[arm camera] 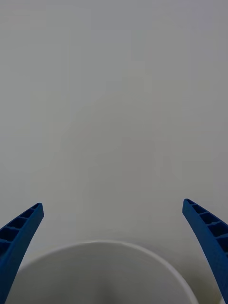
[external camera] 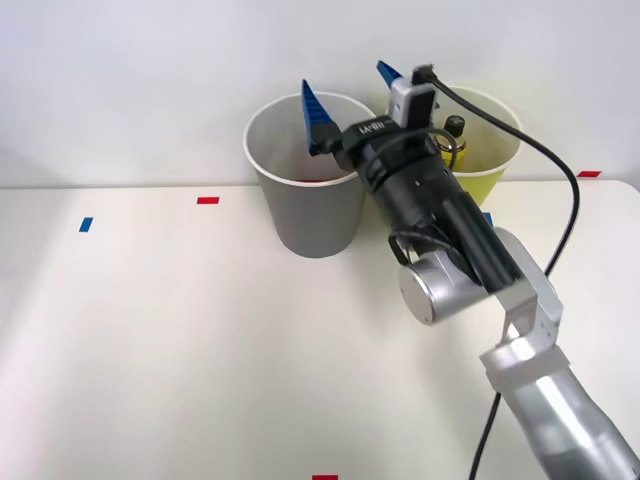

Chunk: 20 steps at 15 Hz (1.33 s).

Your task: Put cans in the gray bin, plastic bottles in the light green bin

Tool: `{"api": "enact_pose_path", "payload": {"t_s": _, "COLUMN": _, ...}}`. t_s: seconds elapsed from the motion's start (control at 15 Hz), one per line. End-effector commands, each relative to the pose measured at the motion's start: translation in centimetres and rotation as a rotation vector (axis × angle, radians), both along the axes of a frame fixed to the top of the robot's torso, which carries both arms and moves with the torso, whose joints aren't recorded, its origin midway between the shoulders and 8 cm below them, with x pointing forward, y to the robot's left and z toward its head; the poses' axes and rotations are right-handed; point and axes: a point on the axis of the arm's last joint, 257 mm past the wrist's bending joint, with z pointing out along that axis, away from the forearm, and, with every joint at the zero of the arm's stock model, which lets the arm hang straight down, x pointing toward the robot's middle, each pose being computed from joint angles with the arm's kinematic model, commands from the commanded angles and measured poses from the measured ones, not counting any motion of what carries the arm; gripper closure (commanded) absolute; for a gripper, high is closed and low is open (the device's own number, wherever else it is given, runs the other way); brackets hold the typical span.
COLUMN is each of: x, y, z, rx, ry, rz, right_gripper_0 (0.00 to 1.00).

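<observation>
tool (external camera: 350,95): right arm's, fingers spread wide, nothing between them; held over the gap between the two bin mouths, tips aimed away from the robot toward the back wall
tool in wrist view (arm camera: 114,247): both blue fingers apart at the corners, a curved white bin rim (arm camera: 102,247) just under them, plain wall past it
gray bin (external camera: 312,215): 1, upright, long axis vertical, mouth up; its rim sits under the tool's left finger; a sliver of red low inside, cannot tell what it is
light green bin (external camera: 490,165): 1, upright, mouth up, on the tool's right side, partly hidden by the wrist; stands just beside the gray bin
plastic bottles (external camera: 455,128): 1 black cap counted, standing upright inside the light green bin, just right of the tool; body mostly hidden
edges: both bins at the far edge of the tabletop (external camera: 180,340), near the wall
open room: wide bare tabletop left of the tool and toward the robot; tight between the bins
tape marks: red (external camera: 207,200) and blue (external camera: 86,224) on tabletop, well left of the tool
</observation>
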Motion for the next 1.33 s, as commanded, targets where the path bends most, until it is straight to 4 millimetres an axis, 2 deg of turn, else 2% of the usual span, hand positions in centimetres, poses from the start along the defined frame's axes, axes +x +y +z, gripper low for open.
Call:
{"api": "enact_pose_path", "payload": {"t_s": 0.07, "x": -5.1, "y": -4.5, "z": -1.3, "rx": -0.031, "ry": -0.032, "rz": -0.039, "right_gripper_0": 0.0}}
{"api": "enact_pose_path", "payload": {"t_s": 0.27, "x": -9.2, "y": -7.9, "z": -3.3, "rx": -0.046, "ry": -0.002, "rz": -0.062, "right_gripper_0": 0.0}}
{"api": "enact_pose_path", "payload": {"t_s": 0.4, "x": -11.1, "y": -9.9, "z": -4.4, "rx": -0.042, "ry": -0.013, "rz": -0.085, "right_gripper_0": 0.0}}
{"api": "enact_pose_path", "payload": {"t_s": 0.6, "x": -14.2, "y": -14.0, "z": -8.0, "rx": -0.036, "ry": 0.014, "rz": -0.152, "right_gripper_0": 0.0}}
{"api": "enact_pose_path", "payload": {"t_s": 0.73, "x": -16.5, "y": -16.1, "z": -10.3, "rx": -0.032, "ry": 0.047, "rz": -0.189, "right_gripper_0": 0.0}}
{"api": "enact_pose_path", "payload": {"t_s": 1.0, "x": -20.3, "y": -18.9, "z": -14.2, "rx": -0.029, "ry": 0.127, "rz": -0.252, "right_gripper_0": 0.0}}
{"api": "enact_pose_path", "payload": {"t_s": 1.33, "x": -23.2, "y": -20.5, "z": -17.7, "rx": -0.005, "ry": 0.227, "rz": -0.324, "right_gripper_0": 0.0}}
